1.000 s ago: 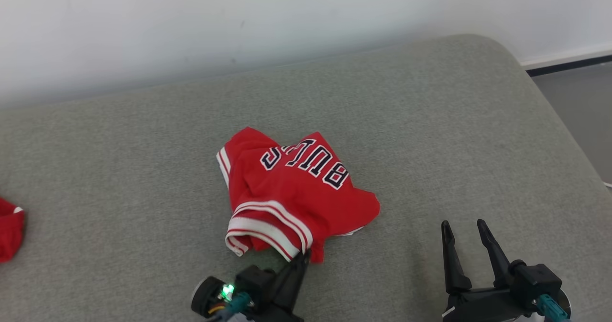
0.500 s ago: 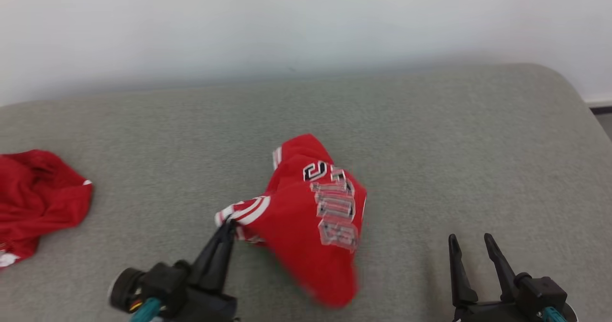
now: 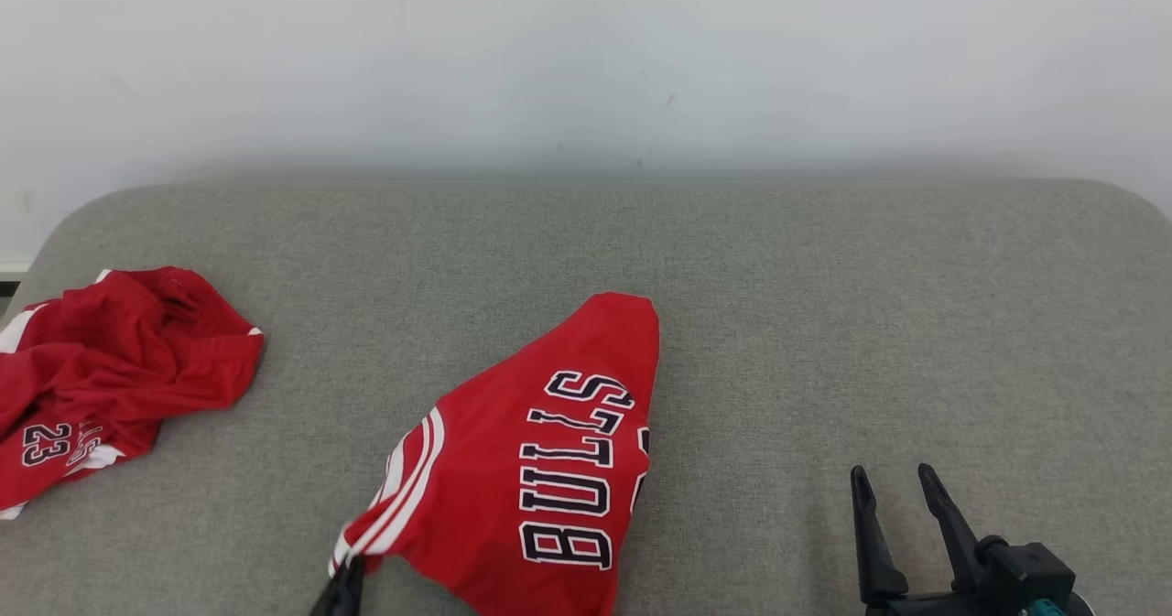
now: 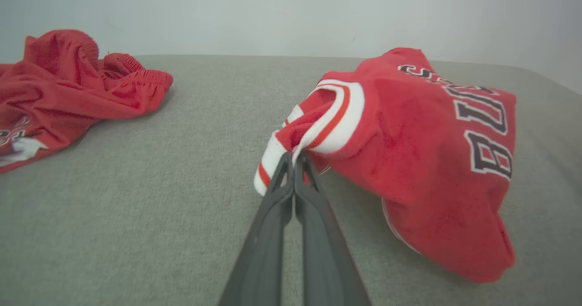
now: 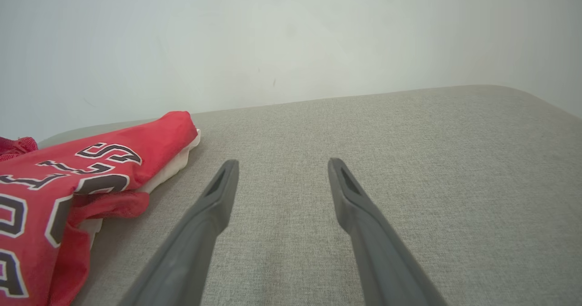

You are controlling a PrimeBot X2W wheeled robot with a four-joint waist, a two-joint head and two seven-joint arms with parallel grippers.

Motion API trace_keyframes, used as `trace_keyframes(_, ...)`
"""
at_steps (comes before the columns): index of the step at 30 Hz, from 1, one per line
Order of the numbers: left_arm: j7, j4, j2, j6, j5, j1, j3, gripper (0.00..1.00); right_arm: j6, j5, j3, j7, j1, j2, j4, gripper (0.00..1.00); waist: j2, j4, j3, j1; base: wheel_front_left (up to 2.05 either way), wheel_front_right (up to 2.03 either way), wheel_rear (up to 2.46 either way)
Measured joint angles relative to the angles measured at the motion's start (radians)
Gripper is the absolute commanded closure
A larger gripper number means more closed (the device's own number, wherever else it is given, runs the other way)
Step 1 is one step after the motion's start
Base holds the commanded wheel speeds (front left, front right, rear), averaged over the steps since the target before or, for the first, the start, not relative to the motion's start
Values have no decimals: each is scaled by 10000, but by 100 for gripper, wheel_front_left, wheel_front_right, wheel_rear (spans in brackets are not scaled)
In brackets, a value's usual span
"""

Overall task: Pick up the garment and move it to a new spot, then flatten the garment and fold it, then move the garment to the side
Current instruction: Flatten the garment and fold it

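Well, head view: the jersey [image 3: 540, 470] sits near-centre on the grey cushion [image 3: 824, 323], a second garment [image 3: 110, 378] at far left. Best carried low and steady, so the trim [image 3: 403, 488] can't slip. Left wrist view: left gripper [image 4: 293, 160] clamped on that trim. Right wrist view: right gripper [image 5: 279, 174] apart, empty. Two garments, two grippers.

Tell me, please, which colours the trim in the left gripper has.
White jersey trim with a red stripe; the left wrist view shows it best.

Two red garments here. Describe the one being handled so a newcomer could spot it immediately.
On the grey padded surface, near the front middle: a red jersey pinched at its white-striped trim by the left gripper. Unlike the crumpled red garment at far left marked 23, it reads BULLS.
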Motion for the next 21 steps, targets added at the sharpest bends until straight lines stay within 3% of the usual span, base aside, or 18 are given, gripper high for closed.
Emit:
trace_keyframes(10, -255, 1958, -416, -339, -178, -190, -127, 100, 0, -75, -19, 0, 2, 0, 35, 0, 0, -122, -20, 1, 0, 0, 0)
trace_keyframes(21, -318, 230, -382, -566, 393, -1109, -316, 100, 0, -73, -29, 0, -5, 0, 40, 0, 1, -68, -41, 0, 0, 0, 0)
